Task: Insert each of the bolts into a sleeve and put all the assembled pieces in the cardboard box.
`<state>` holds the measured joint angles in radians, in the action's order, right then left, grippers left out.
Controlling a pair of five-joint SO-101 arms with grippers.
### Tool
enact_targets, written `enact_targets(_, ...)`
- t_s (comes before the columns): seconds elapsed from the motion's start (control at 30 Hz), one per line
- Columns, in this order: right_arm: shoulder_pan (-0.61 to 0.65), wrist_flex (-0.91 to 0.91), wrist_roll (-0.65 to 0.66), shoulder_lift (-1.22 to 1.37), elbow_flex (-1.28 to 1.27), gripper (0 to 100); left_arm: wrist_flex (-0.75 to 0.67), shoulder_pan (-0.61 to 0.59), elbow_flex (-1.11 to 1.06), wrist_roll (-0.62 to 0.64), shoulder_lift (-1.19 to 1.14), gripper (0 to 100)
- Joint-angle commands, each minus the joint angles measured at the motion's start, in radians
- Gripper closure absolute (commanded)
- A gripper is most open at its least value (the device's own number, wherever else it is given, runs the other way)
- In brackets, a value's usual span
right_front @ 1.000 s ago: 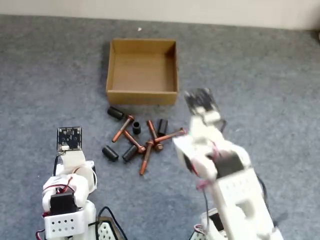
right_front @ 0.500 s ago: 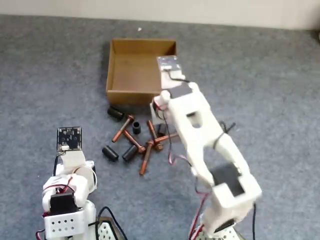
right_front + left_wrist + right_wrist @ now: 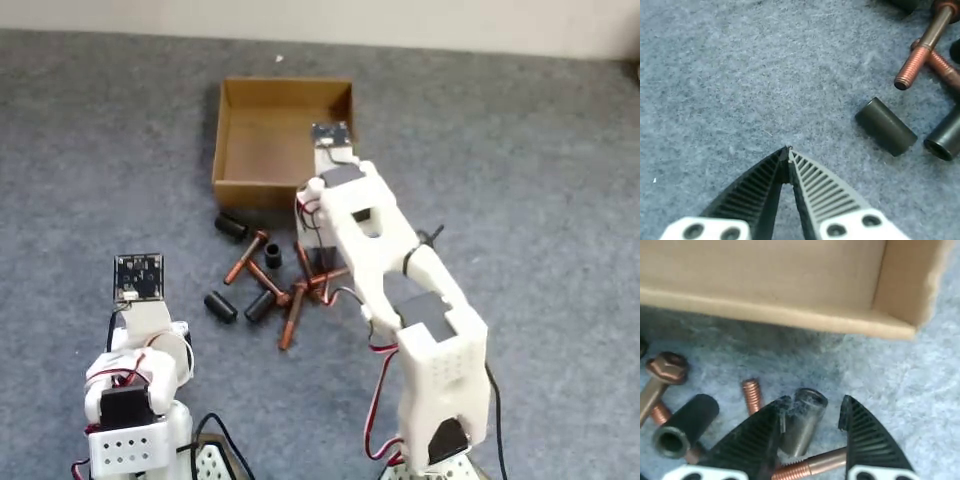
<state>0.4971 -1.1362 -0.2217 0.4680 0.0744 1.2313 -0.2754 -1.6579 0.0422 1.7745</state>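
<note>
Several copper bolts [image 3: 292,300] and black sleeves [image 3: 220,305] lie in a loose pile in front of the open cardboard box [image 3: 270,140]. My right arm [image 3: 365,235] stretches over the pile's right side. In the right wrist view my right gripper [image 3: 815,402] is open, with one finger on each side of a black sleeve [image 3: 802,420] lying near the box's front wall [image 3: 775,315]. A bolt [image 3: 807,469] lies across under that sleeve. My left arm [image 3: 135,340] sits at the near left; its gripper [image 3: 788,150] is shut on nothing above bare carpet, with a sleeve [image 3: 885,126] nearby.
Grey carpet covers the whole table. Beside the right gripper lie another sleeve [image 3: 685,426], a threaded bolt end [image 3: 752,395] and a hex-headed bolt [image 3: 662,372]. The box has nothing in it. Open carpet lies left and right of the pile.
My right arm has swung from the right side to over the pile and come down around a sleeve near the box. The left arm has not moved.
</note>
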Motion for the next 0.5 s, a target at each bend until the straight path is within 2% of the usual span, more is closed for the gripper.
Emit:
enact_targets(0.0, 0.019, -0.008, -0.018, -0.012, 0.059, 83.2, -0.020, -0.015, 0.042, -0.006, 0.007, 99)
enact_targets(0.2, 0.039, -0.068, -0.018, -0.008, 0.059, 84.5, -0.020, -0.015, 0.042, -0.006, 0.007, 99)
enact_targets(0.37, 0.039, -0.071, -0.009, -0.007, 0.059, 99.2, -0.020, -0.015, 0.042, -0.006, 0.007, 99)
enact_targets(0.47, 0.039, -0.124, -0.009, -0.022, 0.065, 99.2, -0.020, -0.015, 0.042, -0.006, 0.007, 99)
